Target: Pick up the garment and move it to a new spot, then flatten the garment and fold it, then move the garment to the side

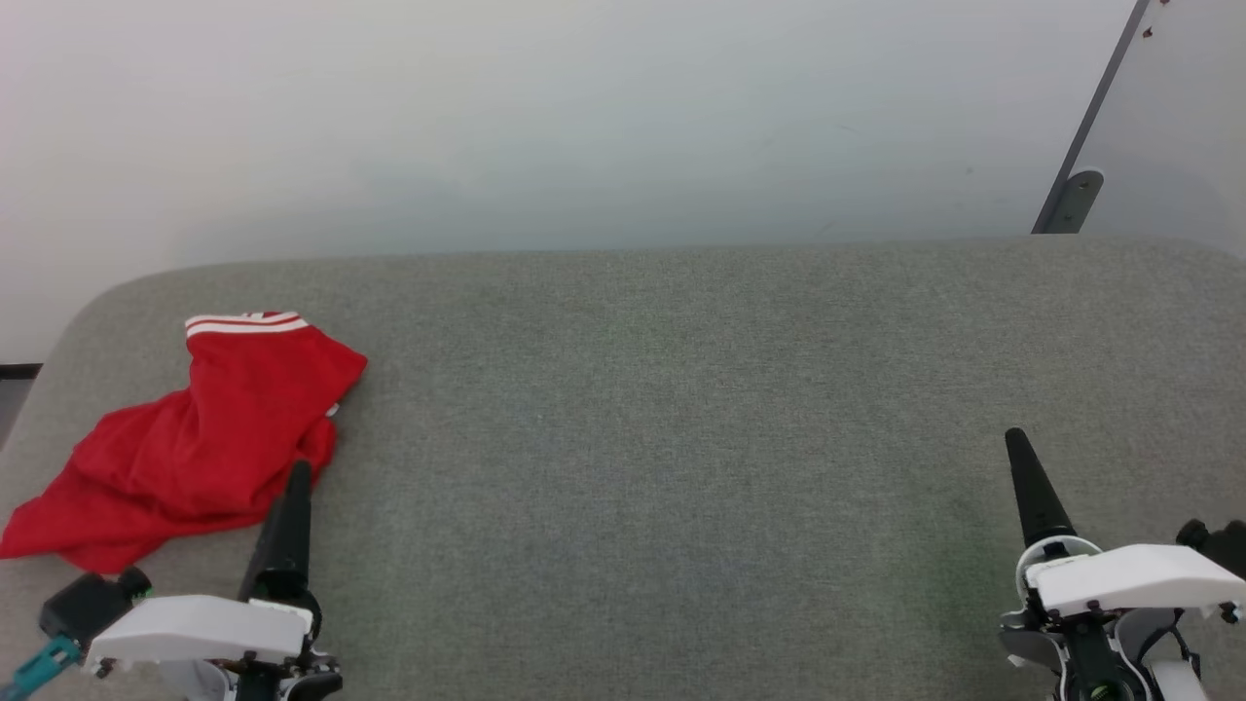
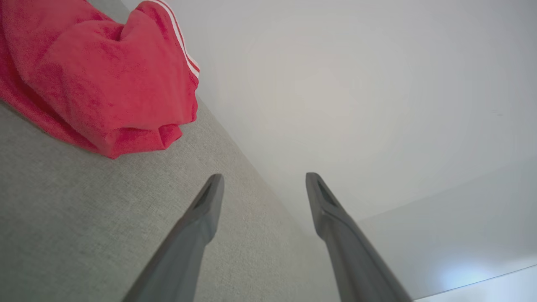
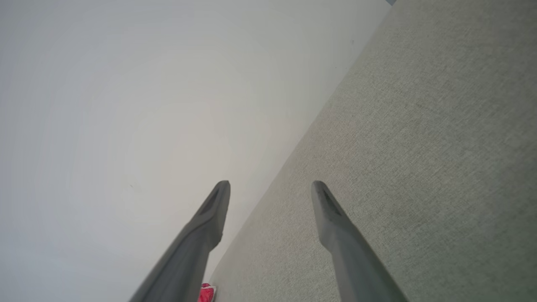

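Grey counter [image 1: 681,438] across lower head view. Garment [image 1: 204,438] crumpled in red heap, mid-left of frame; upper left in L wrist view. L end effector [image 2: 264,178] lower left, fingers apart, empty, tip just beside garment. R end effector [image 3: 270,184] lower right, fingers apart, empty.

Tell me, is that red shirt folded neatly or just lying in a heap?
In a heap. The garment lies bunched and wrinkled on the grey surface, with uneven edges and no squared folds.
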Available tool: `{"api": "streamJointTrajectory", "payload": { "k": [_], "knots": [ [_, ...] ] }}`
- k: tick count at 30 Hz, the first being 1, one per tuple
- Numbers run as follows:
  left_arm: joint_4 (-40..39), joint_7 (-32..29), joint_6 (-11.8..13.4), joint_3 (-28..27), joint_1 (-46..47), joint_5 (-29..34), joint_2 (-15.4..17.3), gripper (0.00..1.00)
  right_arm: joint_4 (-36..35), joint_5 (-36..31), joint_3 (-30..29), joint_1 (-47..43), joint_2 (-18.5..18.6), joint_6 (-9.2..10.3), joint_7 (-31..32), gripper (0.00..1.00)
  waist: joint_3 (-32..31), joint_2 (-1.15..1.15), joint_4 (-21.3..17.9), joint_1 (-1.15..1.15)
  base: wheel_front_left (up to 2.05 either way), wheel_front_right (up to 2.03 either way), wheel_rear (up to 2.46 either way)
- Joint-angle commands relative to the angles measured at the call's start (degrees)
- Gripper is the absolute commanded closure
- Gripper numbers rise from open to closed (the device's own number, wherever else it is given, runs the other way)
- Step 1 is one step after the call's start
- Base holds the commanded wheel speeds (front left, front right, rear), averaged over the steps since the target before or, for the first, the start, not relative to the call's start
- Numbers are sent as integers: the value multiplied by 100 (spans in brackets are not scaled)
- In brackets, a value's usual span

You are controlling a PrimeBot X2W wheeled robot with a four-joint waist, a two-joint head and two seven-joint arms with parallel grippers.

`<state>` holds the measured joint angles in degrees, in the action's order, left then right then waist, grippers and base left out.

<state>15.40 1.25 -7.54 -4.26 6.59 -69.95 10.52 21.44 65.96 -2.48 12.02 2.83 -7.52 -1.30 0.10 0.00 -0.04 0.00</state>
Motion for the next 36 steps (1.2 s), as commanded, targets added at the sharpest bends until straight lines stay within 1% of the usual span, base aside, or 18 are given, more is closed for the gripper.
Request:
{"api": "streamJointTrajectory", "payload": {
  "k": [1, 12, 19, 26, 27, 36],
  "knots": [
    [-105, 72, 3, -22, 135, 352, 88, 0, -16, -355, 35, 215, 29, 1, -68, 0, -2, 0, 1, 0, 0, 0, 0],
    [-190, 297, 4, -12, 80, 1863, 218, 0, 119, -2136, 259, 444, 62, 1, -254, 0, -22, 0, 22, 0, 0, 0, 0],
    [-225, 425, 10, 54, 0, 2646, 321, 0, 140, -3074, 345, 544, 70, 2, -336, 0, -35, 0, 27, 0, 0, 0, 0],
    [-326, 547, 20, 28, -54, 3218, 369, 0, 171, -3864, 321, 615, 72, 2, -408, 0, -45, 0, 26, 0, 0, 0, 0],
    [-326, 547, 20, 28, -54, 3218, 369, 0, 171, -3864, 321, 615, 72, 2, -408, 0, -45, 0, 26, 0, 0, 0, 0],
    [-430, 694, 20, 33, -112, 3847, 430, 0, 128, -4707, 141, 679, 38, 3, -548, 0, -46, 0, 20, 0, 0, 0, 0]
  ]
}}
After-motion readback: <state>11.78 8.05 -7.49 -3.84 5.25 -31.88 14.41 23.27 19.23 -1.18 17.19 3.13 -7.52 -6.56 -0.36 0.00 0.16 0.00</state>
